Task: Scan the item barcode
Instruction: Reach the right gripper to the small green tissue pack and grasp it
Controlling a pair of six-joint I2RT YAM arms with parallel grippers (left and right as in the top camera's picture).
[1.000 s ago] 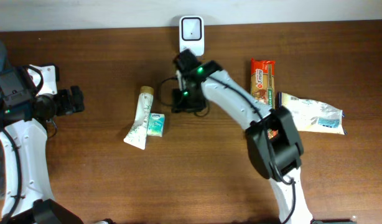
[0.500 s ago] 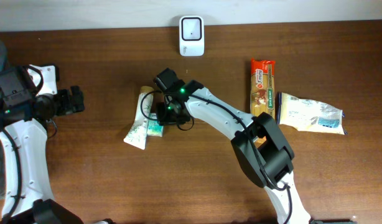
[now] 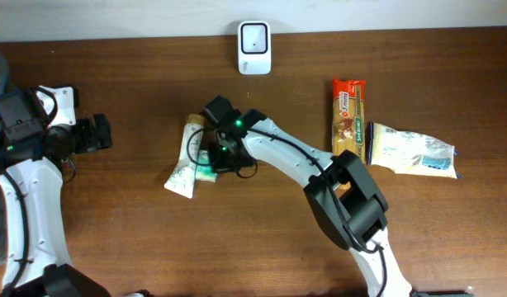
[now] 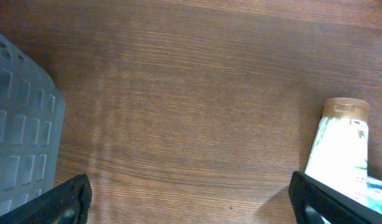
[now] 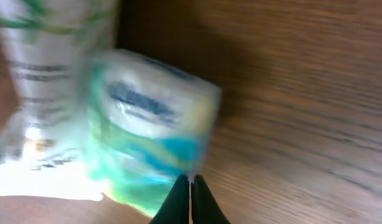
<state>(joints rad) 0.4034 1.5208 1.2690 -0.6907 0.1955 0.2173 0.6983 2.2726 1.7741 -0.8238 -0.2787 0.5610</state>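
- The pack (image 5: pixel 150 134), a small teal-and-white wrapped item, lies on the table (image 3: pixel 262 231) touching the right side of the tube (image 3: pixel 186 157), well short of the scanner (image 3: pixel 254 37) at the far edge. It sits where it did a second ago.
- The right gripper (image 5: pixel 191 186) has swung away from just below the scanner, down and left to the pack, and its jaws, half apart on the way, have now come together at the pack's near edge.
- The wrist view shows the fingertips meeting right at the wrapper. Whether they have pinched any film or merely closed beside it cannot be told.
- This looks like the grasp step: the item is chosen but not lifted, and the barcode has not been shown to the scanner.
- A thin pinch on slippery film could slip on lifting.
- The left gripper (image 3: pixel 101 134) waits far to the left, jaws wide apart, unchanged and holding nothing.
- The snack bar (image 3: pixel 348 107) and white bag (image 3: pixel 414 150) lie untouched on the right.
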